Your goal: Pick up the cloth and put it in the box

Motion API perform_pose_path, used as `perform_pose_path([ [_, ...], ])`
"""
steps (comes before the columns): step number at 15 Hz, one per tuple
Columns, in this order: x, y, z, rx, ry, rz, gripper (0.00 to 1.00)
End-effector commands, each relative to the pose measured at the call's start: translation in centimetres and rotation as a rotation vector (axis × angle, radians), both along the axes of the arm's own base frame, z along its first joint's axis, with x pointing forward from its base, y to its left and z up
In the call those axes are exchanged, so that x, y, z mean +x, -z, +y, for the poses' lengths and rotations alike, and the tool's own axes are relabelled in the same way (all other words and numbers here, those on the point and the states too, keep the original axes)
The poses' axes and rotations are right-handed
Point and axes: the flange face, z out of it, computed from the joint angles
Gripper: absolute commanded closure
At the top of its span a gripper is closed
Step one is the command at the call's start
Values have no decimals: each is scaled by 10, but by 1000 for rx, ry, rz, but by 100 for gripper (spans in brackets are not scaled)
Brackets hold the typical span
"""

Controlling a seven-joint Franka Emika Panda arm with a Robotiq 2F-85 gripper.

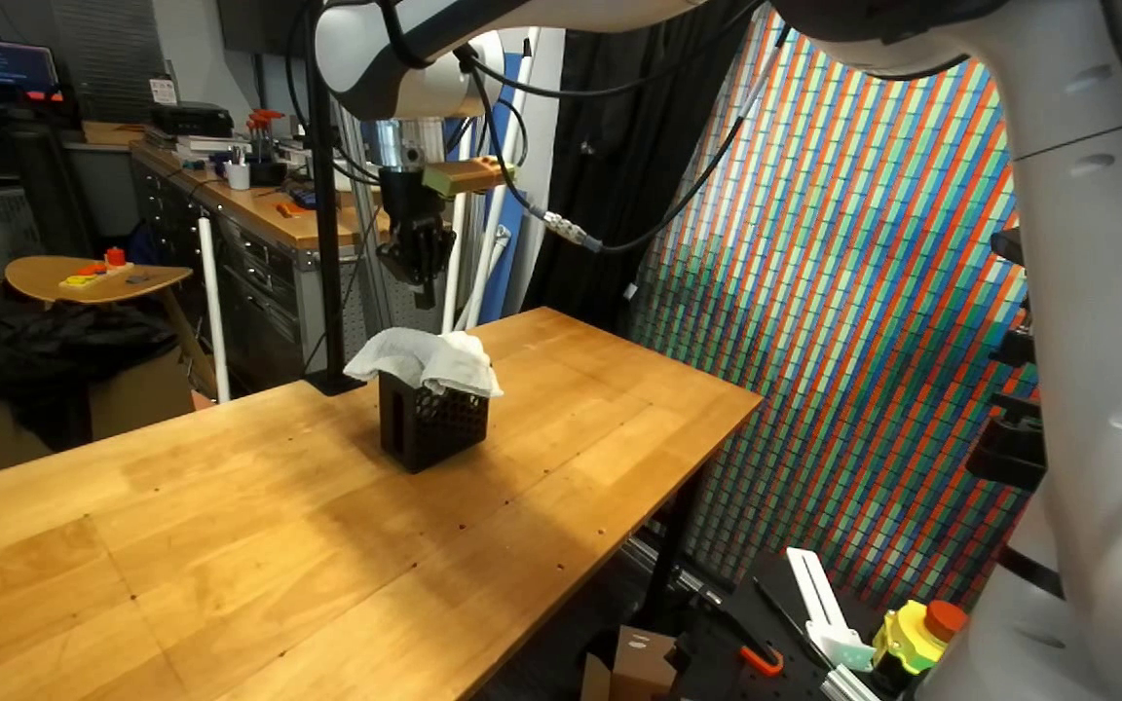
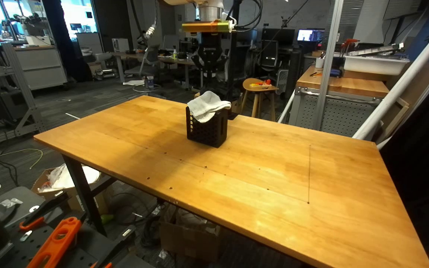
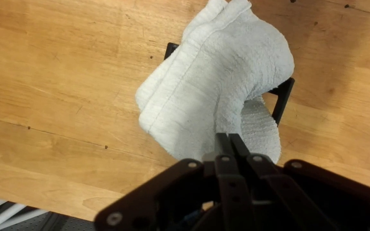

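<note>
A light grey-white cloth (image 1: pixel 423 358) lies draped over the top of a black perforated box (image 1: pixel 432 426). The cloth hangs over the rim in both exterior views, where the cloth (image 2: pixel 207 106) and the box (image 2: pixel 207 130) also show. In the wrist view the folded cloth (image 3: pixel 191 86) covers most of the opening; only bits of the box rim (image 3: pixel 283 101) show. My gripper (image 1: pixel 425 290) is above the cloth, with a gap between them. In the wrist view its fingertips (image 3: pixel 229 135) are together with nothing visible between them. The box's inside is mostly hidden.
The box stands on a wooden table (image 1: pixel 230 545) near its long edge. A black vertical post (image 1: pixel 327 243) rises at that edge close to the box. A workbench (image 1: pixel 269 214) and white poles stand behind. Cables hang from the arm.
</note>
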Motion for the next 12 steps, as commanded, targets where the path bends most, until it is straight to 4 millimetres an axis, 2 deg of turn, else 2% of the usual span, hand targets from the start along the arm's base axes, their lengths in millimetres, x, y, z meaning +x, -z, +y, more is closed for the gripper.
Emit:
perform_pose_path([
  [1, 4, 2, -3, 14, -43, -31, 91],
  [7, 4, 36, -13, 43, -43, 7, 88],
  [12, 1, 65, -7, 80, -41, 62, 90],
])
